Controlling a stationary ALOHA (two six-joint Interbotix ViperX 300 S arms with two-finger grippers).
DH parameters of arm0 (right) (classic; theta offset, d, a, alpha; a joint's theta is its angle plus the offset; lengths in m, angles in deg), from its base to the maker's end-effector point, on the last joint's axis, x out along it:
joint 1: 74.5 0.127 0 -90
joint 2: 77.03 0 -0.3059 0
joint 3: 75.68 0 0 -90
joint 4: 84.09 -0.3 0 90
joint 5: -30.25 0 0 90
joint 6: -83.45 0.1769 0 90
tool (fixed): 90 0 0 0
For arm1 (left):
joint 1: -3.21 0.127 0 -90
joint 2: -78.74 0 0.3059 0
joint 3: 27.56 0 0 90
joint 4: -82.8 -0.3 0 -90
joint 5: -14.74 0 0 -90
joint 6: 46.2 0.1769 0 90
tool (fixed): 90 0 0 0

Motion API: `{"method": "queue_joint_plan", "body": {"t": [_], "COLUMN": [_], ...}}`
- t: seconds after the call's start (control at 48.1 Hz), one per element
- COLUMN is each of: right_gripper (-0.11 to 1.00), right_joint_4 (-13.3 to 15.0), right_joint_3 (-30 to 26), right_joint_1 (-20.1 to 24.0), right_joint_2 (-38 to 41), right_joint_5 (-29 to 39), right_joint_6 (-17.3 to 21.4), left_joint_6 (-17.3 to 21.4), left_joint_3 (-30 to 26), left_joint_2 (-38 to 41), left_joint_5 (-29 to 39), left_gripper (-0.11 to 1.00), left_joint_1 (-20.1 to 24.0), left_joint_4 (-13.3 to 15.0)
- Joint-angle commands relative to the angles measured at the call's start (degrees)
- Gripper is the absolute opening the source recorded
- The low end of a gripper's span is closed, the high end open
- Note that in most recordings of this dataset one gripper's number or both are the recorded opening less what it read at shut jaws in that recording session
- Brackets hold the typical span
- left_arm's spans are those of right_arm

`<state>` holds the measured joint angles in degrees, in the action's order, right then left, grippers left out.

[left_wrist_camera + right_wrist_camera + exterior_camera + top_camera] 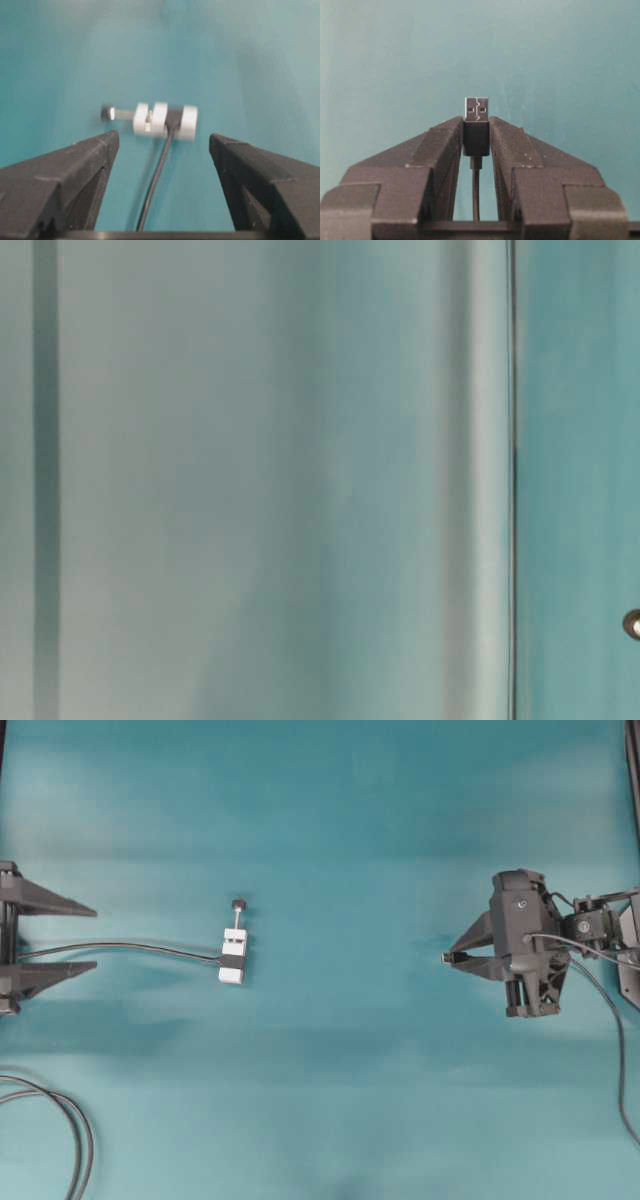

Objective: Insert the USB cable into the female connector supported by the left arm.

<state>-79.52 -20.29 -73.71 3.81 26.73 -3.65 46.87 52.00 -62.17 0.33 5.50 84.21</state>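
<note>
Note that your right gripper pinches the USB cable by its rigid dark plug body, silvery tip protruding; the light, limp cord trails behind. Your left gripper, jaws spread wide and empty, faces the female connector lying on the table; grasp its small, hard, probably light white block.

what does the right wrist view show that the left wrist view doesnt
Only the right wrist view: the right gripper shut on the USB cable, silvery plug tip pointing away from the camera. Only the left wrist view: the white female connector lying on the table with its dark cable, ahead of the open, empty left gripper. Both: the teal table.
</note>
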Motion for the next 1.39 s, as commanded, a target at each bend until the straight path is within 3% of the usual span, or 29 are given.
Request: {"method": "queue_joint_plan", "body": {"t": [0.0,0.769,1.371], "right_gripper": [0.21,0.21,0.21], "right_joint_4": [-0.09,0.0,0.0], "right_joint_3": [-0.35,5.8,5.89], "right_joint_1": [0.18,0.18,0.26], "right_joint_2": [-0.62,-0.62,-0.62], "right_joint_5": [-0.09,0.09,0.26], "right_joint_6": [0.09,0.09,0.09], "left_joint_6": [-0.44,-0.44,-0.44], "left_joint_3": [-0.53,-0.53,-0.53], "left_joint_2": [0.26,0.26,0.26], "left_joint_5": [0.09,0.09,0.09], "left_gripper": [0.85,0.85,0.85], "left_joint_1": [0.09,0.09,0.09], "left_joint_4": [-0.09,-0.09,-0.09]}}
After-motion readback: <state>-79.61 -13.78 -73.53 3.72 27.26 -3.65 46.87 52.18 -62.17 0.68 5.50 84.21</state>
